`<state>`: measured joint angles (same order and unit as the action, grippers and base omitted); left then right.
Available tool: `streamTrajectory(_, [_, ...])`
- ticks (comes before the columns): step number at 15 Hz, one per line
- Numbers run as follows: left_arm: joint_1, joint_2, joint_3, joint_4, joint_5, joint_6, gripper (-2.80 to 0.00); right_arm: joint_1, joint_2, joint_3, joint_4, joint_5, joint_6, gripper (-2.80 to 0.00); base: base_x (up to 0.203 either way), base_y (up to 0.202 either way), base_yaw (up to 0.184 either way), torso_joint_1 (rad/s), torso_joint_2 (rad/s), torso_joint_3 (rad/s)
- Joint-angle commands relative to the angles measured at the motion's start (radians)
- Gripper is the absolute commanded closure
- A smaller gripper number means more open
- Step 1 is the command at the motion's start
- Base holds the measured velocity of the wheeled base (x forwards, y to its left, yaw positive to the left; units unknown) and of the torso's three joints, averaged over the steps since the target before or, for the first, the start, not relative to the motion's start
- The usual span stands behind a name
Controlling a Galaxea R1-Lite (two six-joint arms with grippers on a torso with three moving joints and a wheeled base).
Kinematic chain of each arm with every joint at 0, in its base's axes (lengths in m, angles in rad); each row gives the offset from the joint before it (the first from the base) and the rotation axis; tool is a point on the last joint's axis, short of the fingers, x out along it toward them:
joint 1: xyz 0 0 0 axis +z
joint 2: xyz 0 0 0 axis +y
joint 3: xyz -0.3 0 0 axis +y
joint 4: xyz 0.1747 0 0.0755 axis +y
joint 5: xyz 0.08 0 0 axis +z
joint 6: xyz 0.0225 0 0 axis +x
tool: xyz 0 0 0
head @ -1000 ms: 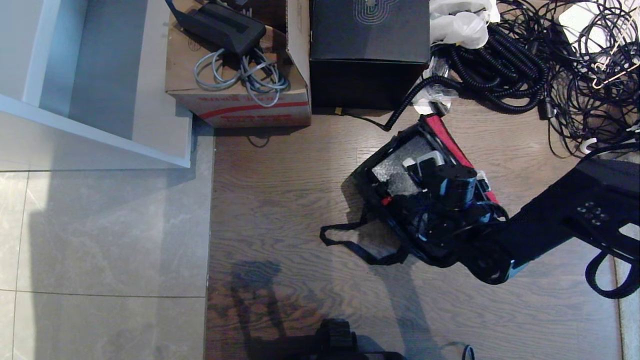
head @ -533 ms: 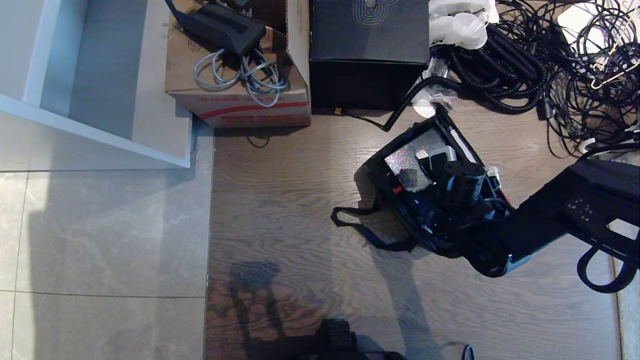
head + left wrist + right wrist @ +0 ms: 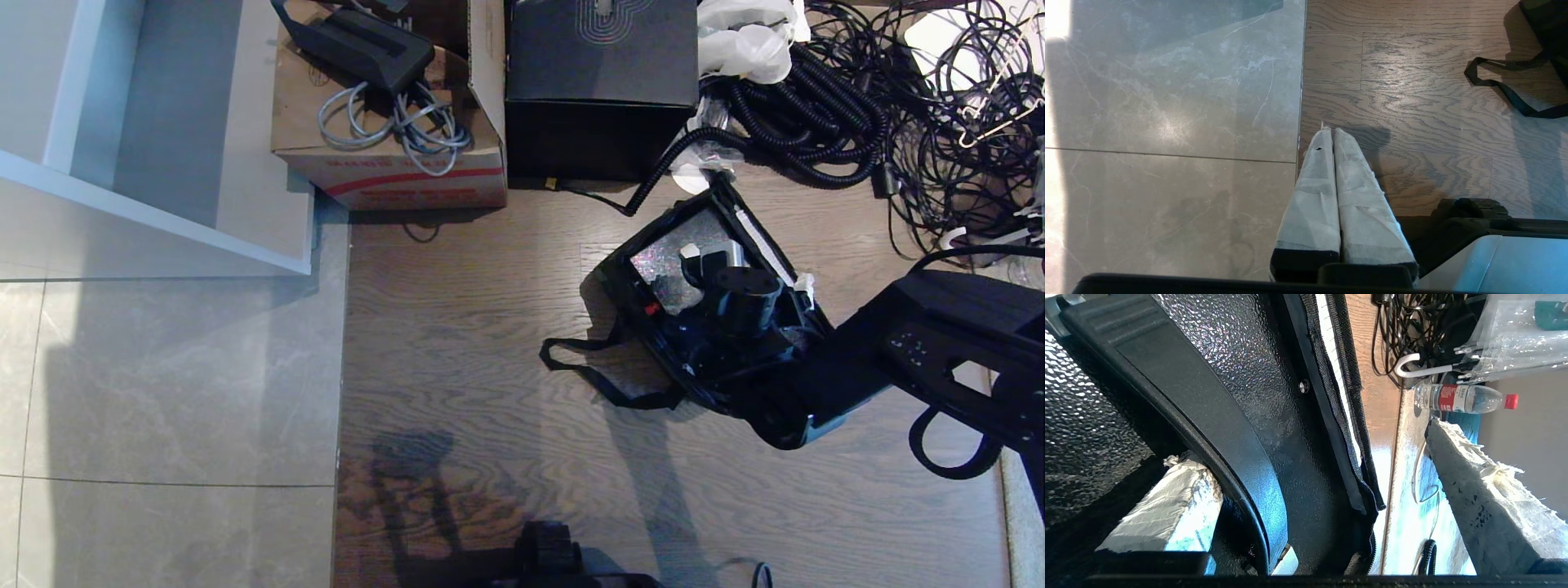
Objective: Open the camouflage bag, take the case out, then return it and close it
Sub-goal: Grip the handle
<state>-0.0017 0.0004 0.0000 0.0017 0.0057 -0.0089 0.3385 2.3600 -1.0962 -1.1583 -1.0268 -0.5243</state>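
My right end effector (image 3: 1327, 498) is spread wide over the case (image 3: 673, 261) in the bag (image 3: 629, 282), one finger (image 3: 1167, 506) under its handle (image 3: 1180, 388); left end effector (image 3: 1333, 134) pressed together, parked.

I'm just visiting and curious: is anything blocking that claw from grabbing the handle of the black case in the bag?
Nothing visible does. The right claw is open right at the case, which sits in the camouflage bag. One finger lies under the case's black handle; the other is outside the bag's zipper edge.
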Motion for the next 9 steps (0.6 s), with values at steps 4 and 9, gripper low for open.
streamTrajectory(4, [0.0, 0.0, 0.0, 0.0, 0.0, 0.0, 0.0, 0.005, 0.036, 0.002, 0.011, -0.001, -0.003, 0.0, 0.0, 0.0, 0.0, 0.0, 0.0, 0.0])
streamTrajectory(9, [0.0, 0.0, 0.0, 0.0, -0.001, 0.0, 0.0, 0.036, 0.039, 0.013, 0.006, -0.003, -0.002, 0.0, 0.0, 0.0, 0.0, 0.0, 0.0, 0.0])
